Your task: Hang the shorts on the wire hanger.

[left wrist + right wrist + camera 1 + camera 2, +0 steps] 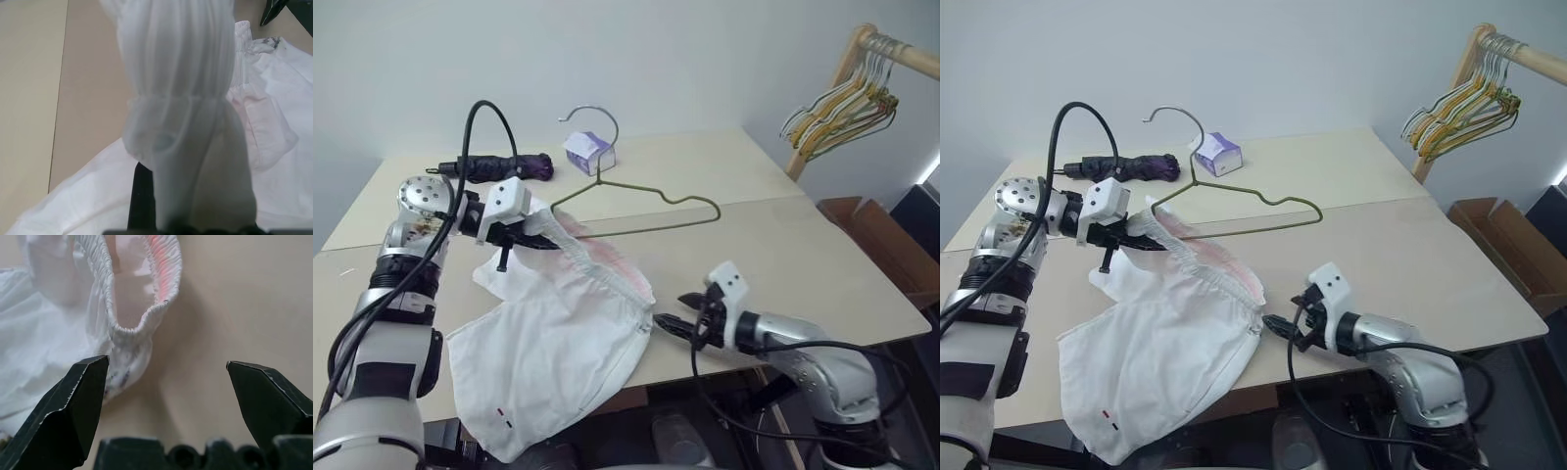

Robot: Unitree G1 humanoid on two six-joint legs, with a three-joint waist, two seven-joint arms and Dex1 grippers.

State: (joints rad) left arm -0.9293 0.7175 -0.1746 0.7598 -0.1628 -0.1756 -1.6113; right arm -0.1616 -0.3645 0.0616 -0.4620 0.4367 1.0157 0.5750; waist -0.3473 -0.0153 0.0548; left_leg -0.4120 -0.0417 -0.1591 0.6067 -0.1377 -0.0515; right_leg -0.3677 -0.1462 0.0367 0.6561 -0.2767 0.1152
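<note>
My left gripper (521, 238) pinches the shorts (558, 343) at the waistband. My right gripper (674, 318), jaws wide, must regrasp the waistband's free end and stretch it before reaching the wire hanger (636, 208).

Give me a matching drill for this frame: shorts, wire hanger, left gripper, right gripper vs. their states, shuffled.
1. shorts
2. wire hanger
3. left gripper
4. right gripper

A. open, beside the waistband's end
B. held up above the table, one end inside the waistband
C. shut on the waistband
D. draped over the table's near edge

Pairs: 1-D, 2-B, 3-C, 4-A
</note>
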